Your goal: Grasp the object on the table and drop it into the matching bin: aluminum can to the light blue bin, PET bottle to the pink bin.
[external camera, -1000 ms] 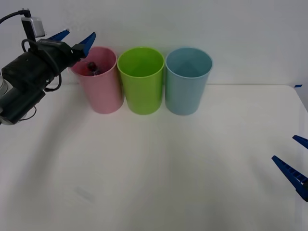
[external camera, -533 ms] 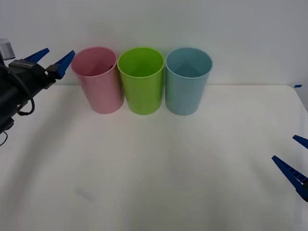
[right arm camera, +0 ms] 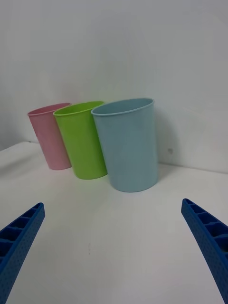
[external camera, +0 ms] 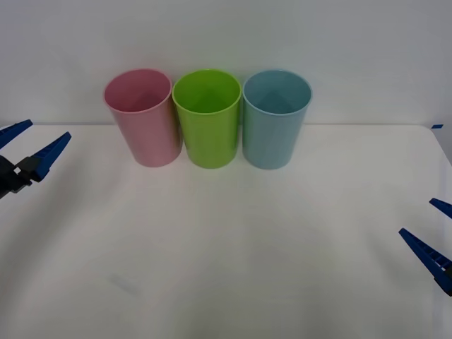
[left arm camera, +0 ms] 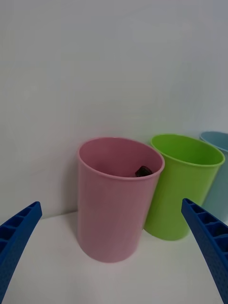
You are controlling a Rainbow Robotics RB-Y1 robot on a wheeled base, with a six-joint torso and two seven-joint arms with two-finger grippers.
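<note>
The pink bin (external camera: 145, 120) stands at the left end of a row at the back of the white table (external camera: 226, 254). In the left wrist view a black cap of the PET bottle (left arm camera: 142, 170) shows inside the pink bin (left arm camera: 114, 213), just above the near rim; the bottle's body is hidden. The light blue bin (external camera: 275, 120) (right arm camera: 128, 145) ends the row on the right. My left gripper (external camera: 32, 145) (left arm camera: 110, 204) hangs open at the table's left edge, apart from the bins. Open as well, my right gripper (external camera: 432, 229) (right arm camera: 112, 204) sits at the right edge.
A green cup-shaped bin (external camera: 207, 119) (left arm camera: 183, 190) stands between the pink and light blue ones, all three close together against the white wall. The table's right back corner shows by a small blue mark (external camera: 438, 126).
My left arm has pulled back from over the pink bin, leftward and down to the table's left edge, fingers staying open. The right gripper has not moved.
</note>
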